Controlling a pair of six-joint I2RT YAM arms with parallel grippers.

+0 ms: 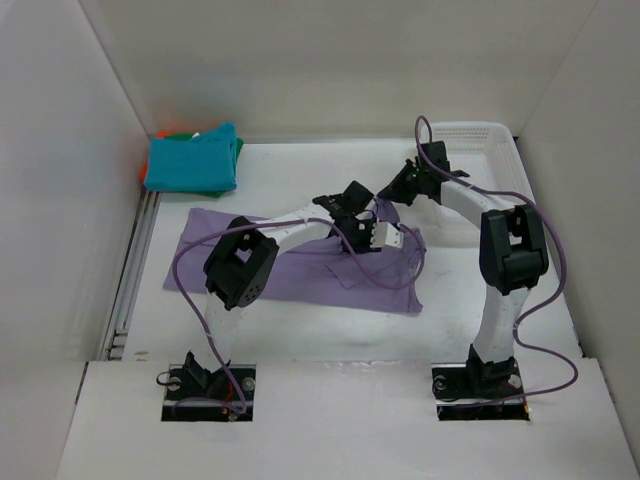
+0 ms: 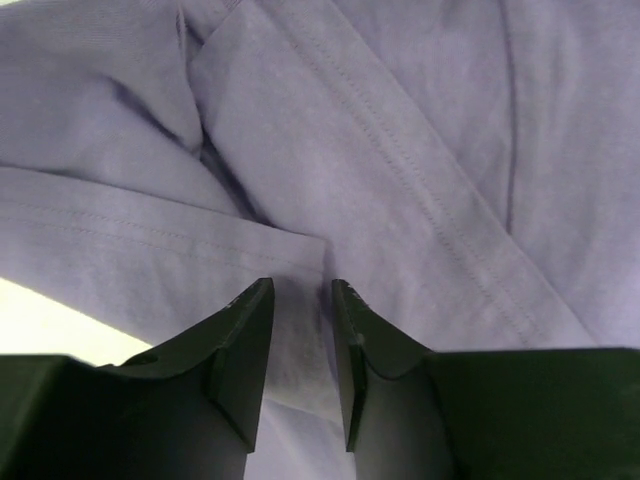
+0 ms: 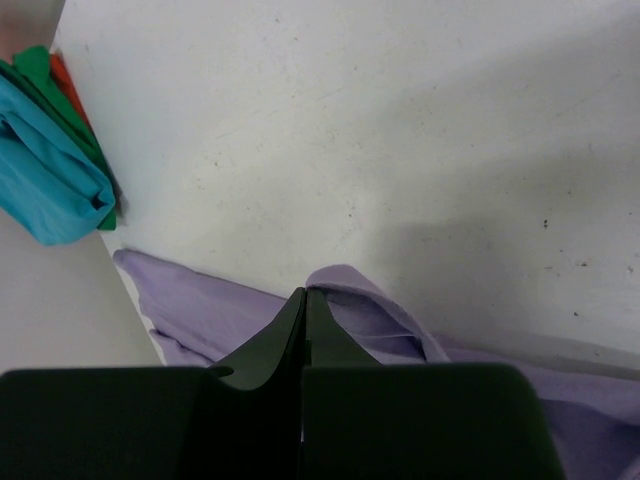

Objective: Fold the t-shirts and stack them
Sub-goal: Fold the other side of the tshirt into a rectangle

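Note:
The lavender shirt (image 1: 300, 265) lies spread across the middle of the table. My left gripper (image 1: 385, 237) is at its far right corner. In the left wrist view its jaws (image 2: 302, 290) stand a narrow gap apart, with lavender cloth (image 2: 400, 150) showing between them. My right gripper (image 1: 392, 192) is just behind it. Its jaws (image 3: 305, 295) are pressed together at a raised fold of the shirt (image 3: 350, 285). The teal shirt (image 1: 192, 160) lies folded on top of the green shirt (image 1: 238, 148) and the orange shirt (image 1: 163, 134) at the back left.
A white mesh basket (image 1: 480, 135) stands at the back right behind the right arm. White walls close in the table on the left, back and right. The folded stack also shows at the left edge of the right wrist view (image 3: 45, 180).

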